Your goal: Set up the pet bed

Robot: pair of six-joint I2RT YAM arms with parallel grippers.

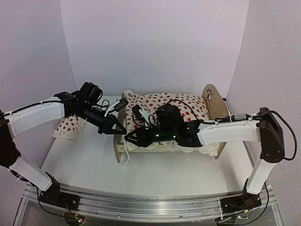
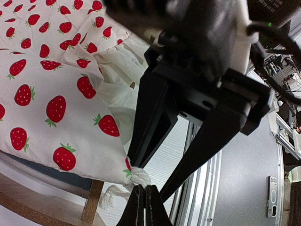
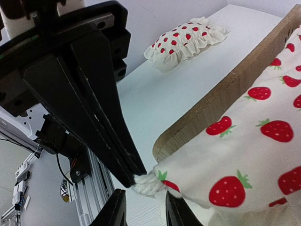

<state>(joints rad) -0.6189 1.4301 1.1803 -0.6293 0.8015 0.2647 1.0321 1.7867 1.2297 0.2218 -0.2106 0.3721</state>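
The pet bed (image 1: 214, 101) stands mid-table, its rounded headboard to the right and its low footboard (image 3: 225, 94) to the left. A strawberry-print ruffled blanket (image 1: 164, 103) lies over it. At the bed's near-left corner my left gripper (image 2: 143, 190) is shut, its tips pinching the white cord at the blanket's corner (image 2: 138, 176). My right gripper (image 3: 143, 197) reaches in from the right and stands open, one finger on each side of that same corner (image 3: 148, 183) without touching it. In the top view both grippers (image 1: 123, 133) meet just above the footboard.
A small strawberry-print pillow (image 1: 69, 126) lies on the table left of the bed, under the left arm. A metal rail (image 1: 141, 202) runs along the table's near edge. A white cord end (image 1: 126, 160) hangs beside the footboard leg.
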